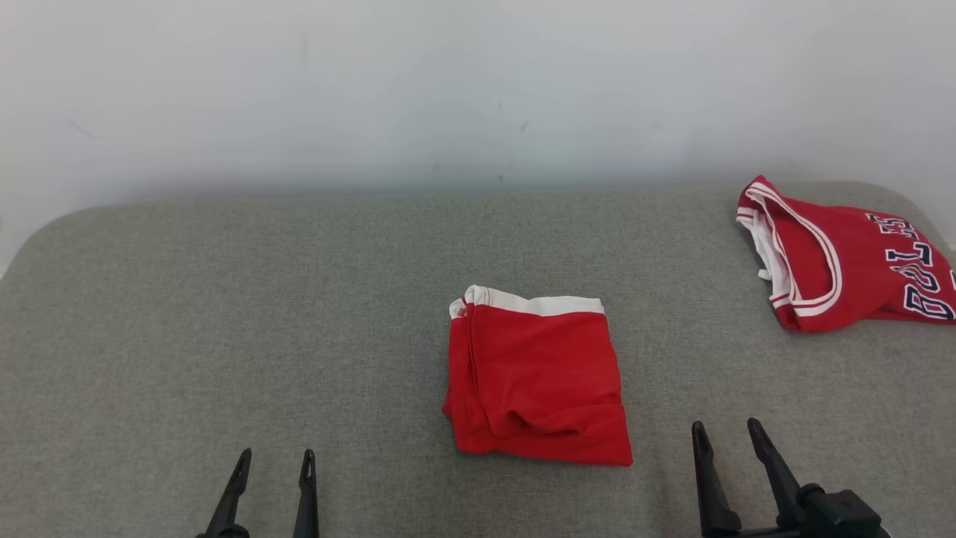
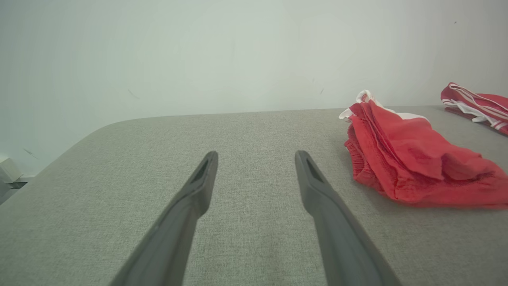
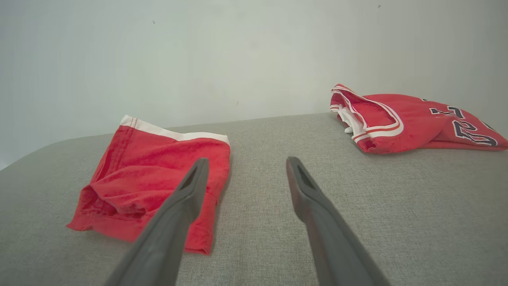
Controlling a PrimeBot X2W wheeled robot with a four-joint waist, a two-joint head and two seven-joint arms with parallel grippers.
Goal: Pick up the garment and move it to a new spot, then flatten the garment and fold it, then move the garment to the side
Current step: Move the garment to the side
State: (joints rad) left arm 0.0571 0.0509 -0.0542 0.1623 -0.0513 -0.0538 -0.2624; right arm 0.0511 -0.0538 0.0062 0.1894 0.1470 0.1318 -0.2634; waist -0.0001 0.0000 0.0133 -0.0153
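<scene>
Red jersey [image 1: 859,261] lay at the far right of the grey cloth-topped desk [image 1: 224,336], up and right of my right tool [image 1: 726,424], the nearer one, and well apart from it. Its long axis ran off the frame's right edge, lettering cut short. Both that and my left tool [image 1: 277,453] gaped empty. Folded red shorts [image 1: 534,373] sat between them, just ahead.

Left end effector [image 1: 277,453], right end effector [image 1: 726,424] both spread.
</scene>
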